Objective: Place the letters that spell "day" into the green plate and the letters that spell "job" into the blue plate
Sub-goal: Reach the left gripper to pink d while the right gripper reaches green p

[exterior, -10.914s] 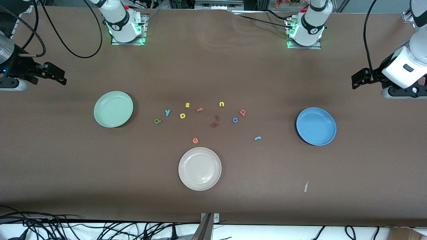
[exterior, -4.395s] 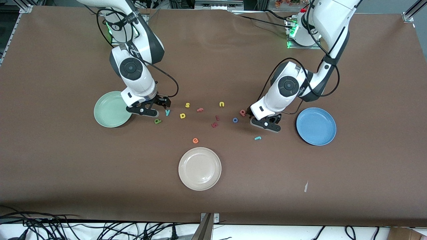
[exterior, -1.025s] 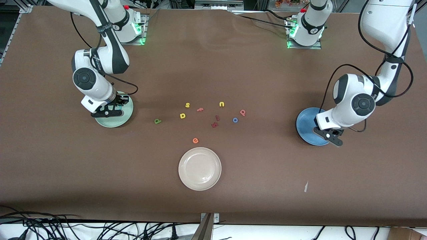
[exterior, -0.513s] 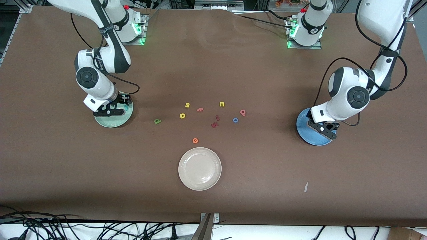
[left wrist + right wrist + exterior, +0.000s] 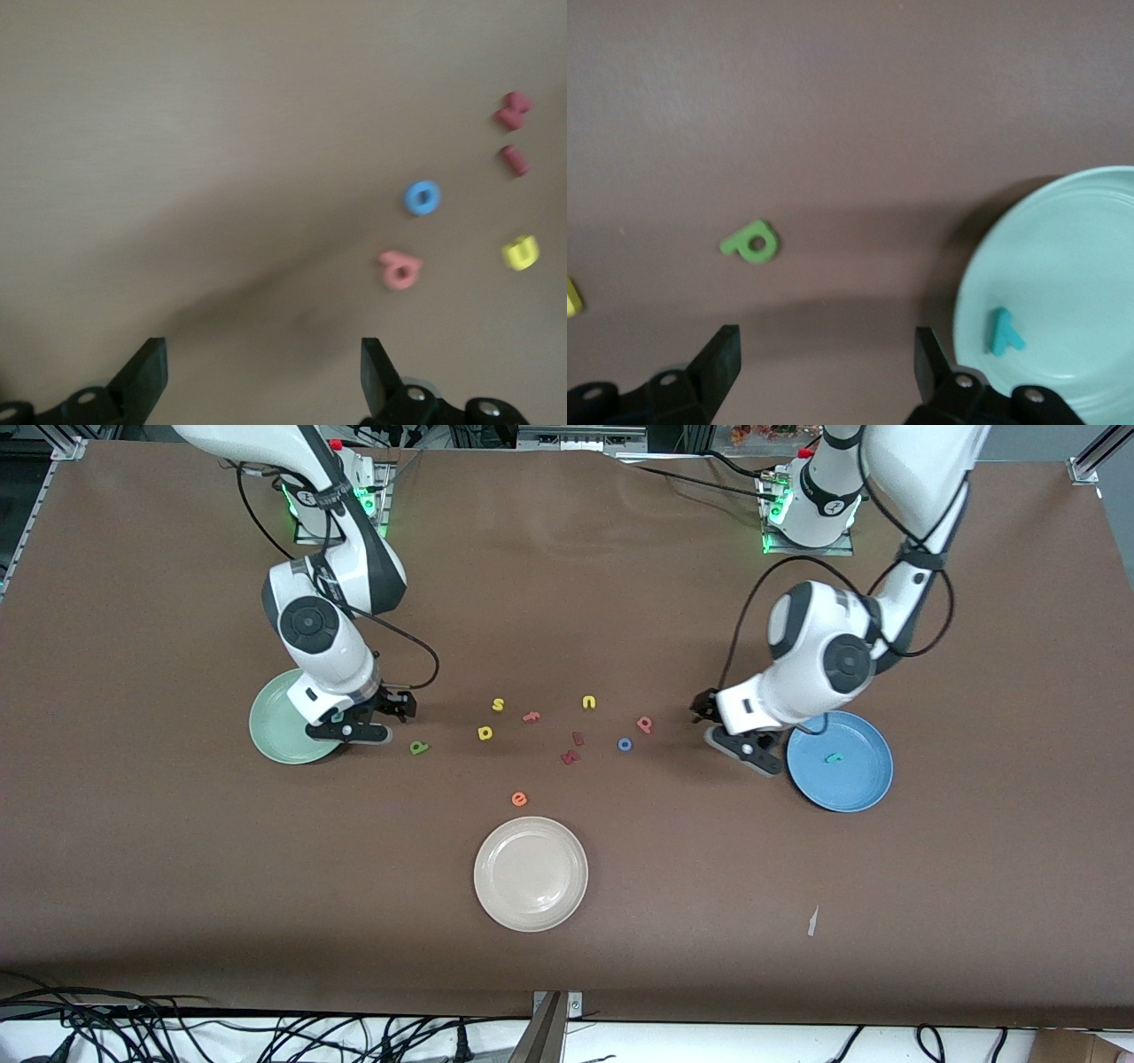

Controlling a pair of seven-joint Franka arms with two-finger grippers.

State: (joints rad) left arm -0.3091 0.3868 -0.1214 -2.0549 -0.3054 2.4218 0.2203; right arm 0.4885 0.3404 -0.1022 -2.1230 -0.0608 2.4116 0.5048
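table [image 5: 177, 868]: brown matte sheet over the whole top, arm bases along its farther edge, cables hanging off the near edge
cream plate [image 5: 531, 873]: round, shallow, smooth; landmark, nearest the front camera
green plate [image 5: 275, 731]: mint, round, toward the right arm's end from the cream plate, farther back; teal "y" [image 5: 1004, 331] lies in it near the rim
blue plate [image 5: 855, 779]: mid-blue, round, toward the left arm's end from the cream plate; teal "j" [image 5: 833, 758] lies in it
right gripper [image 5: 372, 722]: fingers wide apart, holding nothing, over the green plate's rim and the table just beside it
left gripper [image 5: 726, 731]: fingers wide apart, holding nothing, over the table just beside the blue plate
loose letters: small foam, farther back than the cream plate: green "a" [image 5: 419, 747], yellow "d" [image 5: 485, 732], blue "o" [image 5: 625, 744], red "b" [image 5: 645, 724], orange "e" [image 5: 519, 799], yellow "s" [image 5: 498, 705], yellow "u" [image 5: 589, 702], dark red letters [image 5: 571, 749]
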